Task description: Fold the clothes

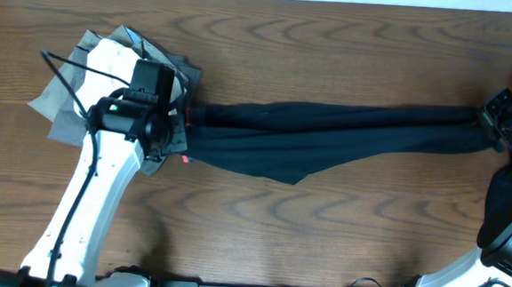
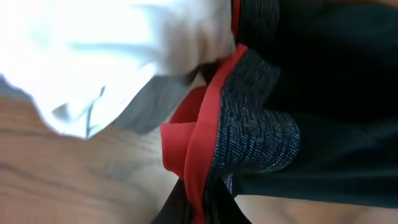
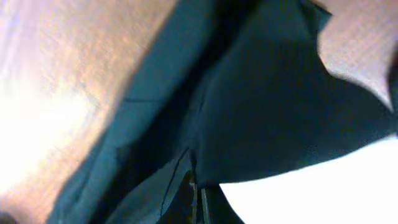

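Item one on my screen: long black leggings (image 1: 328, 130) of soft stretch fabric, held up in a drawn-out band above the brown wood-grain table (image 1: 333, 41), waist end to my left and leg ends to my right, with one loose fold sagging toward the near edge around the middle. Item two: the left gripper (image 1: 177, 125), pressed together and pinching the waist end of the black leggings. In my left wrist view I see the speckled grey waistband (image 2: 255, 124) bunched up, its coral-red edging (image 2: 199, 137) folded over on itself, and the fingers themselves buried in cloth. Item three: the right gripper (image 1: 493, 118), near the right edge of the table, pressed together on the gathered leg ends. My right wrist view gives me only blurred dark fabric over bare wood, so I read the pinch from the overhead view, where the cloth narrows straight into the gripper. Item four: a crumpled white garment (image 1: 109, 63) under the left arm, touching the waistband. Item five: a flat grey garment (image 1: 62, 114) beneath and beside the white one. Item six: a separate heap of black cloth (image 1: 511, 199) at the right edge, just below the right gripper.
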`<state>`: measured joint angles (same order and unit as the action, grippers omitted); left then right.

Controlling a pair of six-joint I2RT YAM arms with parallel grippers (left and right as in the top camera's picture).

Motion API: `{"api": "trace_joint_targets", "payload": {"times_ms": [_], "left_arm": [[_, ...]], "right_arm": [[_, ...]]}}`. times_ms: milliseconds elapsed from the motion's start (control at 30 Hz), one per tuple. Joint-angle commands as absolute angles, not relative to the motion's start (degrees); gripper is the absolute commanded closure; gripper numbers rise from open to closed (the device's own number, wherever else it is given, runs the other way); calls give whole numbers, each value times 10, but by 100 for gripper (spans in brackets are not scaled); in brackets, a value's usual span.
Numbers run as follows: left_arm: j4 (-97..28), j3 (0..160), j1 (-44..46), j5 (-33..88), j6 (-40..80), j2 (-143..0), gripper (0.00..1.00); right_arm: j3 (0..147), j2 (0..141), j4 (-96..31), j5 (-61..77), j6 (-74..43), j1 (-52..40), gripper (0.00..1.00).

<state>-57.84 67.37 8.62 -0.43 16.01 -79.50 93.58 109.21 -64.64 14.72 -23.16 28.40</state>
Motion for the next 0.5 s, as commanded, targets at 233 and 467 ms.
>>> {"api": "trace_joint_targets", "payload": {"times_ms": [233,467], "left_arm": [[-624,687,81,-22,139,-748,94],[-608,687,81,-22,131,-757,94]], "right_arm": [[948,995,-713,68,-181,291,99],[946,1004,-709,58,-180,291,99]]}}
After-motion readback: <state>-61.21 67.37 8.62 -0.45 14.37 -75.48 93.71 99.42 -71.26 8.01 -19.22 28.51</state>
